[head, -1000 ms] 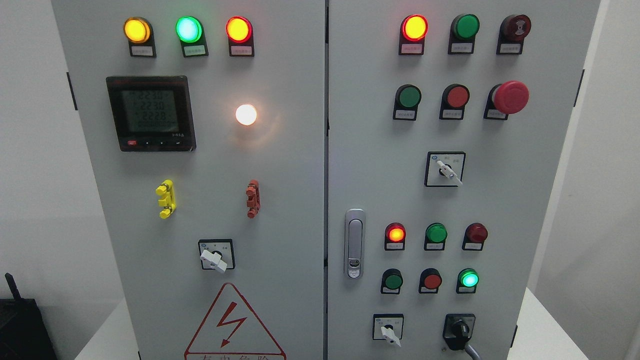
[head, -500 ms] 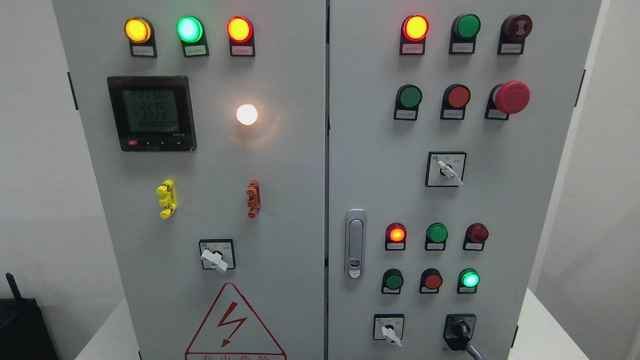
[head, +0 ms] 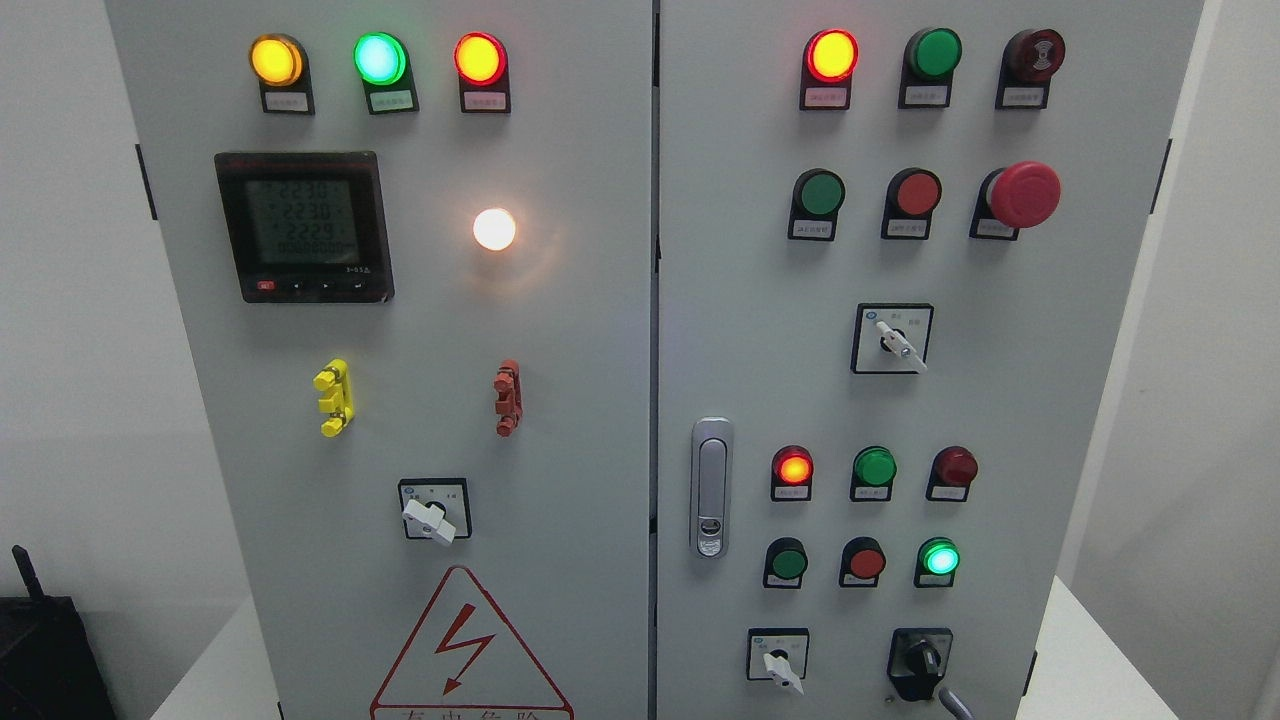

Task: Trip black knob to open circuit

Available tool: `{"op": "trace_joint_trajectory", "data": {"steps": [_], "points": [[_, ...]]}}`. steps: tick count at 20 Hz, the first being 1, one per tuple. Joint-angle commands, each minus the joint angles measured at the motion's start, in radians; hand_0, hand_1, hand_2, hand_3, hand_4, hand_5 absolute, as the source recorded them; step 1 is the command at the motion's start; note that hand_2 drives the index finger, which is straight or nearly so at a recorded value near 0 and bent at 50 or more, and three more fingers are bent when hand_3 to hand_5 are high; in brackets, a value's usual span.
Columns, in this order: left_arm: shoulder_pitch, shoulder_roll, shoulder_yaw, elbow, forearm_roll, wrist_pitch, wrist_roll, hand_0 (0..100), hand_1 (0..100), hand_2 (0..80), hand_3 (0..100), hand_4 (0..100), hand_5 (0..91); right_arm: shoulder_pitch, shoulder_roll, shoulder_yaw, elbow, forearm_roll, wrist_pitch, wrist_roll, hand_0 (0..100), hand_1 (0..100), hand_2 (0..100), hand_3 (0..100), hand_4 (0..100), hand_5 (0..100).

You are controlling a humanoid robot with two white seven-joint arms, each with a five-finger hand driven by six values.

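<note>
Head view: the black rotary knob (head: 921, 662) sits on its black square plate at the lower right corner of the grey metal cabinet's right door (head: 1000, 420), just right of a small white-lever selector switch (head: 778, 662). A grey robot tip draws away from below the knob toward the bottom edge. Only the tip of one robot hand appears in this view, so whether the fingers are apart or curled cannot be told. Which way the knob's pointer stands is too small to read with confidence, and several lamps glow: the red one (head: 831, 54) at the top of the right door, the red one (head: 793, 467) and the green one (head: 940, 558) lower down. Judging by that, the circuit looks live but the hand is already withdrawing from the knob; the reaching and turning seem over.

Around the knob, the silver door latch handle (head: 710, 487) stands to its upper left, well apart. The big red mushroom stop button (head: 1024, 193) juts out near the right door's upper right edge. Another white-lever selector (head: 893, 340) sits mid-door. On the left door (head: 560, 400) are a black digital meter (head: 303, 227), a bright white lamp (head: 494, 229), and a red lightning warning triangle (head: 462, 645). Nothing blocks the knob itself, though the neighbouring selector crowds it.
</note>
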Motion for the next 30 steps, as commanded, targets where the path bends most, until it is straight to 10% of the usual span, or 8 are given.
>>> {"op": "trace_joint_trajectory", "data": {"steps": [1, 14, 23, 30], "points": [[0.0, 0.0, 0.001, -0.026, 0.0, -0.001, 0.0, 12, 39, 0.0, 0, 0, 0.0, 0.02, 0.002, -0.01, -0.026, -0.005, -0.001, -0.005, 0, 0, 4, 100, 100, 100], [0.0, 0.0, -0.001, -0.026, 0.0, -0.001, 0.0, 12, 39, 0.0, 0, 0, 0.0, 0.187, -0.003, 0.004, -0.15, -0.04, -0.037, -0.004, 0, 1, 5, 94, 84, 80], [0.0, -0.001, -0.001, -0.026, 0.0, -0.001, 0.0, 12, 39, 0.0, 0, 0, 0.0, 0.252, -0.004, 0.016, -0.177, -0.052, -0.087, 0.021, 0, 0, 2, 26, 23, 26], [0.0, 0.0, 0.001, -0.026, 0.0, -0.001, 0.0, 12, 39, 0.0, 0, 0, 0.0, 0.272, -0.006, 0.03, -0.181, -0.069, -0.095, 0.032, 0, 0, 0, 6, 0, 0]]}}
